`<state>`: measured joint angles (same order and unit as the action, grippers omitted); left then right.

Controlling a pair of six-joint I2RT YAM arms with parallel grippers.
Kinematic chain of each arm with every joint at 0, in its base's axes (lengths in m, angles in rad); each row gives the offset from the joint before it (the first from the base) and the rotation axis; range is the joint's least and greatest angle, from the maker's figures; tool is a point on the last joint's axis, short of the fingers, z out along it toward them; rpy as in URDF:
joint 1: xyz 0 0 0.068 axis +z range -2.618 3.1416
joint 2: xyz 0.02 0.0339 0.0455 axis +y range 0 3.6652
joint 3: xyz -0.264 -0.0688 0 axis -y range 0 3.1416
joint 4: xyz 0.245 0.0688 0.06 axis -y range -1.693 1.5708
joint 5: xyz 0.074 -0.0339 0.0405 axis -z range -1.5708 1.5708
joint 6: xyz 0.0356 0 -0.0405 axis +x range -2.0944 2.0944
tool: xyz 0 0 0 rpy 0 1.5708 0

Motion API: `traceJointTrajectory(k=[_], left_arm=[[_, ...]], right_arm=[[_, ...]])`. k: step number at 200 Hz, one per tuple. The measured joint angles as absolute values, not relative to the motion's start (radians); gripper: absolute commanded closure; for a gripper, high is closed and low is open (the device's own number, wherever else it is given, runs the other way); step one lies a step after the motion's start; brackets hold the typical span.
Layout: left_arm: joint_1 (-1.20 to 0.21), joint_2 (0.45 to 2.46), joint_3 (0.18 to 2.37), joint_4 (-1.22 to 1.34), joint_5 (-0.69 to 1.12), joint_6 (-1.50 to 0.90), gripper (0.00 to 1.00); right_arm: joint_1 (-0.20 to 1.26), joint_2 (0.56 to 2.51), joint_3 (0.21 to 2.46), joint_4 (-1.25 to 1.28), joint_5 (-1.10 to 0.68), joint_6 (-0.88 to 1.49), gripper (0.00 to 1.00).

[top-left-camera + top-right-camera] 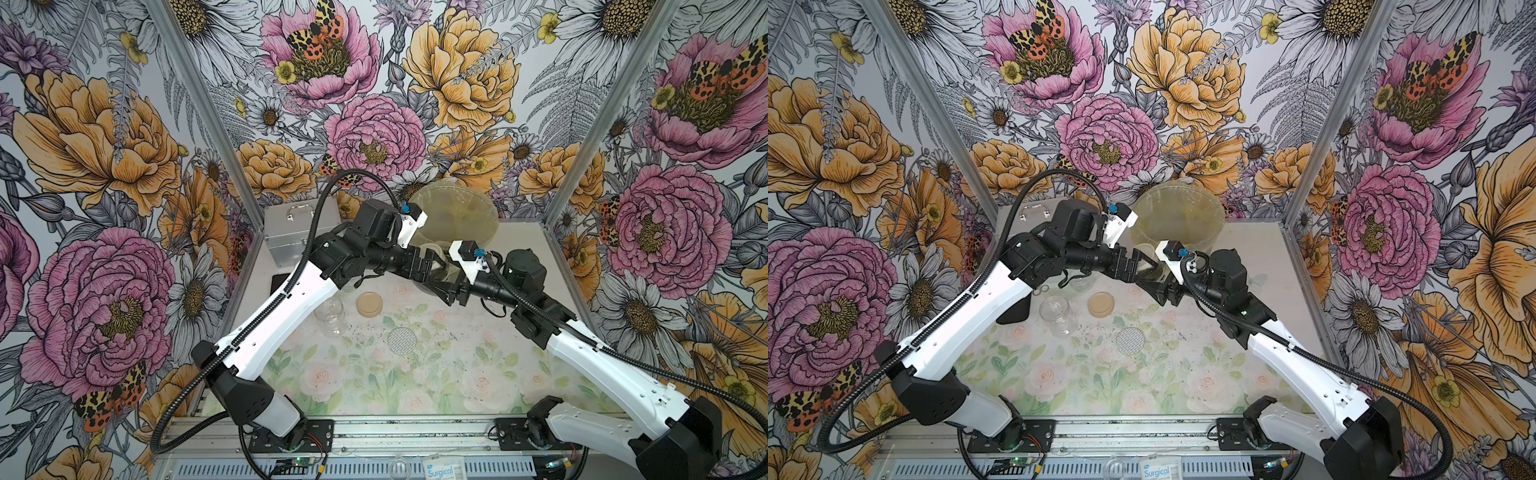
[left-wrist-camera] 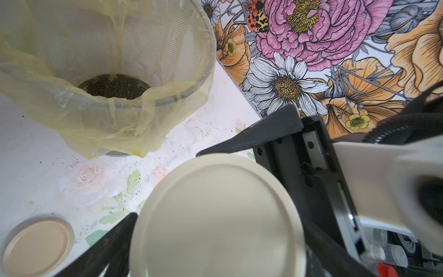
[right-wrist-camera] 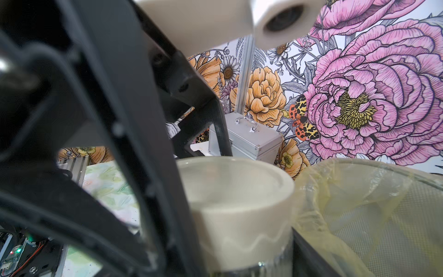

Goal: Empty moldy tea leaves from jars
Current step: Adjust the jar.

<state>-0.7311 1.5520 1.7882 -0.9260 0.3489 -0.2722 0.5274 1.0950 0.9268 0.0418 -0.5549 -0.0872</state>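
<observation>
Nearest on the table (image 1: 436,386): dotted silver lid (image 1: 402,340), lying loose. Next, the empty jar (image 1: 330,316), open and upright, with a tan lid (image 1: 370,304) flat near it and dark crumbs scattered around. The third jar (image 1: 1081,283) is partly hidden under the left arm.

Past those, the capped jar (image 1: 448,272) seems held up, just in front of the bin (image 2: 206,60). Right gripper (image 1: 445,280) is clamped on its glass body. Left gripper (image 1: 435,261) is spread wide, fingers (image 2: 112,242) either side of the cream lid (image 2: 215,215); can't tell if they touch.

Tea leaves (image 1: 1154,272) show as a dark mass through the glass. A heap of leaves (image 2: 112,87) lies in the bin's yellow bag (image 2: 107,124).

Handling, my guess: the glass is smooth, stiff, breakable and fairly light. Hold the body mid-height and take the lid by its rim to twist. The leaves look dry and crumbly and should pour, though some may cling.

Silver case (image 1: 291,232) at the back.
</observation>
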Motion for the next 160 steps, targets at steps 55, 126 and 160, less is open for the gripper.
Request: traceJointTrajectory(k=[55,126,160], left_arm=[[-0.742,1.586,1.832,-0.943,0.324,-0.258,0.02],[-0.743,1.583,1.838,-0.953,0.329,-0.269,0.49],[-0.743,1.581,1.838,-0.958,0.335,-0.286,0.51]], right_arm=[[0.527,1.095,0.929,0.037,-0.554,-0.088,0.55],[0.527,1.095,0.929,0.011,-0.554,-0.098,0.53],[0.527,1.095,0.929,0.01,-0.556,-0.091,0.31]])
